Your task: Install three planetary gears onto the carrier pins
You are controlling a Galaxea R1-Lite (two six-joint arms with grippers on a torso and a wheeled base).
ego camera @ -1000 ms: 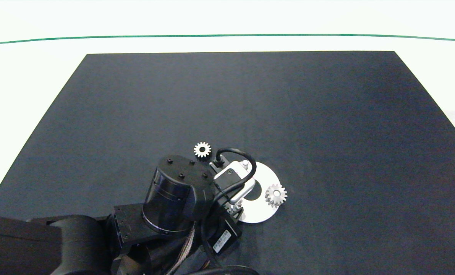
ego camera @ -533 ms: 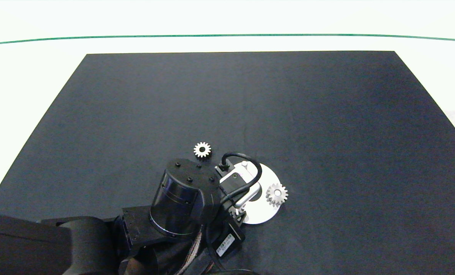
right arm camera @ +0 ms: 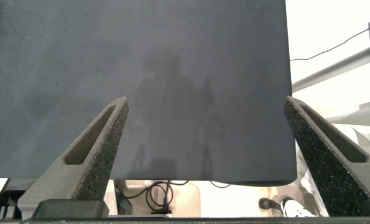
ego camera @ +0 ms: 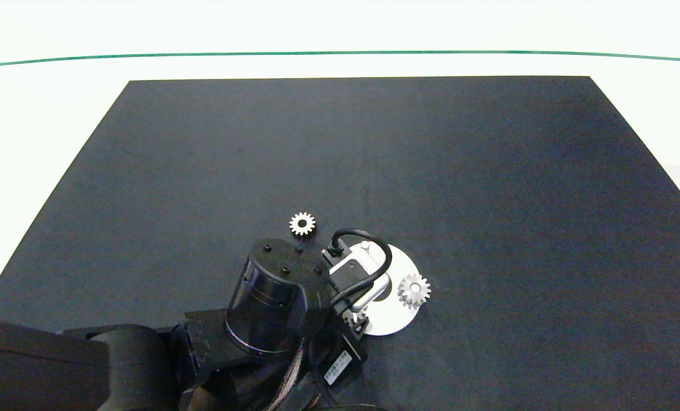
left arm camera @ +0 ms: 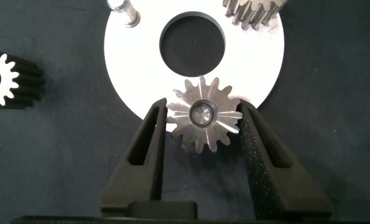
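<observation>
The white carrier disc [left arm camera: 259, 56] lies on the black mat, under my left arm [ego camera: 277, 302]. One planetary gear [left arm camera: 203, 115] sits on a carrier pin at the disc's near edge, the pin end showing in its bore. My left gripper [left arm camera: 202, 118] is shut on it, both fingers against its teeth. A second gear [ego camera: 414, 290] sits on the right-hand pin. The far pin [ego camera: 366, 246] stands bare. A third gear [ego camera: 302, 224] lies flat on the mat, left of and beyond the disc. My right gripper [right arm camera: 204, 102] hangs open above the mat, holding nothing, outside the head view.
The black mat [ego camera: 488, 171] covers most of the white table, with a green line [ego camera: 340, 53] along the far side. In the right wrist view the mat's edge [right arm camera: 172, 180] shows, with cables on the floor beyond it.
My left arm has shifted slightly right and toward the near edge over the disc, then nearly stopped. Both other gears have stayed put.
</observation>
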